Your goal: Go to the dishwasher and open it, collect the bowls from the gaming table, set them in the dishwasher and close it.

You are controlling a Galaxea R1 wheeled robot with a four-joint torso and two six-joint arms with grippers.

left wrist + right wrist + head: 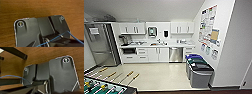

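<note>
One kitchenette faces you: the dishwasher (175, 54), steel door closed, sits under the counter (156, 45), with white cabinets (159, 54) beside it and bins (199, 71) nearer you. You cannot tell either hand's state.

Dark wrist plates (30, 30), seemingly white-edged, blue cables (56, 37).

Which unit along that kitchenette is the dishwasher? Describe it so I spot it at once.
Look at the white counter run on the far wall, right of the tall fridge. Below it, right of centre, sits the dishwasher: the one brushed-steel front among white cabinet doors, shut.
</note>
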